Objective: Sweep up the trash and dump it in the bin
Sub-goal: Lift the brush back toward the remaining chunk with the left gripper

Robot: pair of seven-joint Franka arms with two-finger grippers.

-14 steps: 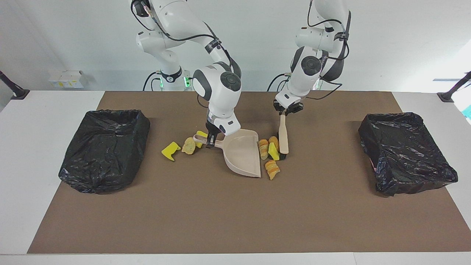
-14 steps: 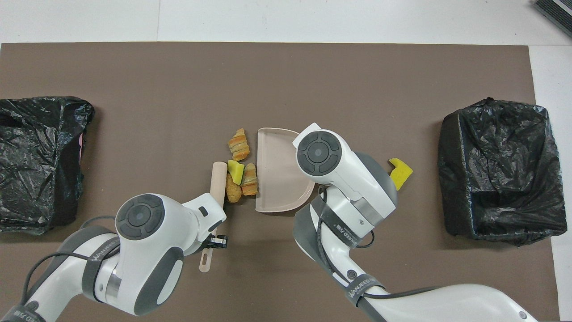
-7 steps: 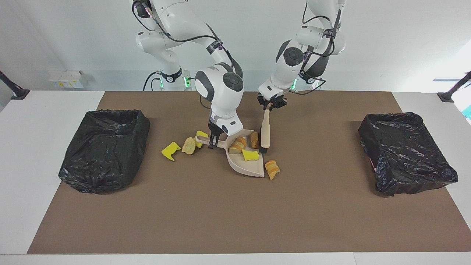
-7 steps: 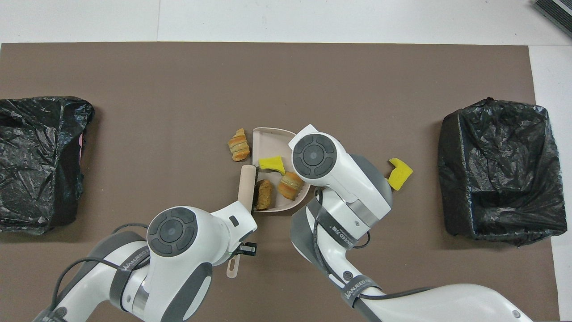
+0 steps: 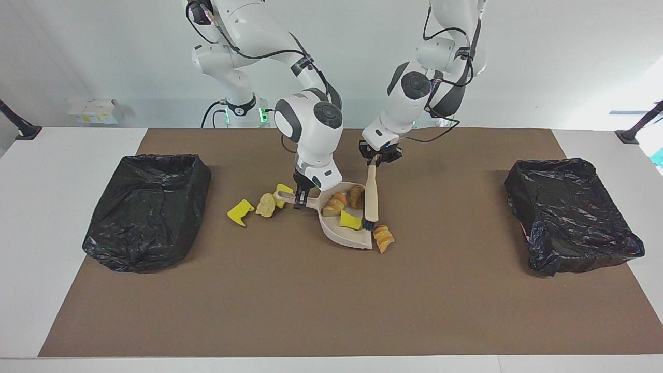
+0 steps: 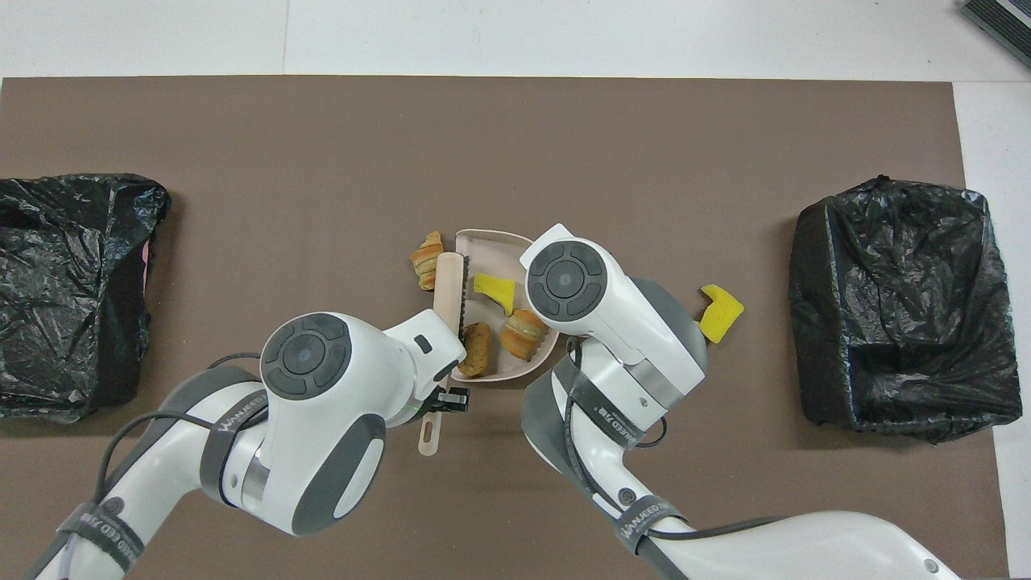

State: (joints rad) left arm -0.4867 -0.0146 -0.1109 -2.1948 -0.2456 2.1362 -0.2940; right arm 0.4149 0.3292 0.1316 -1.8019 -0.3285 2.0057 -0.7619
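My right gripper (image 5: 299, 199) is shut on the handle of the beige dustpan (image 5: 342, 235), which rests on the brown mat. In the pan lie two bread lumps (image 5: 335, 203) and a yellow sponge chunk (image 5: 350, 221). My left gripper (image 5: 378, 158) is shut on the handle of the beige brush (image 5: 371, 197). Its black bristles stand at the pan's mouth, beside a croissant-like piece (image 5: 384, 238) lying just outside it. Seen from overhead, the brush (image 6: 447, 282) lies between that piece (image 6: 425, 262) and the pan (image 6: 491, 246). By the pan's handle lie three more pieces of trash (image 5: 265, 205).
Two bins lined with black bags stand on the mat. One bin (image 5: 150, 207) is at the right arm's end and the other bin (image 5: 570, 212) is at the left arm's end. A yellow chunk (image 6: 719, 310) lies between the pan and the bin at the right arm's end.
The brush has swept three pieces into the dustpan, then slid along the pan's mouth, away from the robots, up to the croissant-like piece. The pan has shifted slightly.
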